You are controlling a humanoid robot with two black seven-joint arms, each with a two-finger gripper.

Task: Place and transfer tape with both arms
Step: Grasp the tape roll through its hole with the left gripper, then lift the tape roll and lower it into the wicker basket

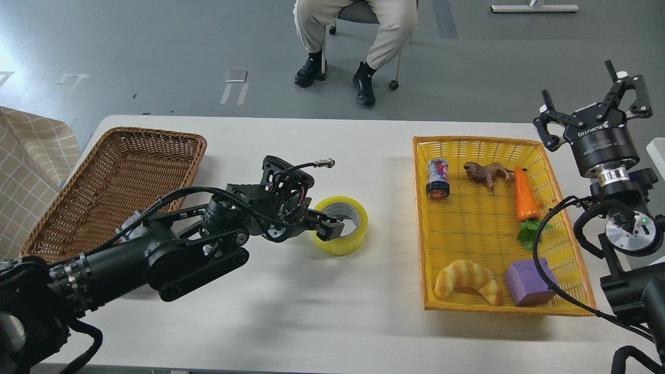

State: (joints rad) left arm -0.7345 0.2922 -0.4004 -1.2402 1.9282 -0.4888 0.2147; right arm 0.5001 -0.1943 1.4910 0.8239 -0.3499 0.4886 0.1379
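The tape [347, 238], a yellow roll with a grey-white core, lies flat on the white table [291, 311] near its middle. My left gripper [328, 228] reaches in from the left and sits at the roll's left rim. One dark finger [335, 227] is inside the core against the wall; the other is hidden by the wrist. The roll rests on the table. My right gripper [589, 101] is raised at the far right, fingers spread wide and empty, beyond the yellow basket.
A yellow basket [422, 218] on the right holds a can, a toy lion, a carrot, a croissant [467, 280] and a purple block. A brown wicker basket [124, 176] stands at the left. A seated person's legs [363, 31] are behind the table.
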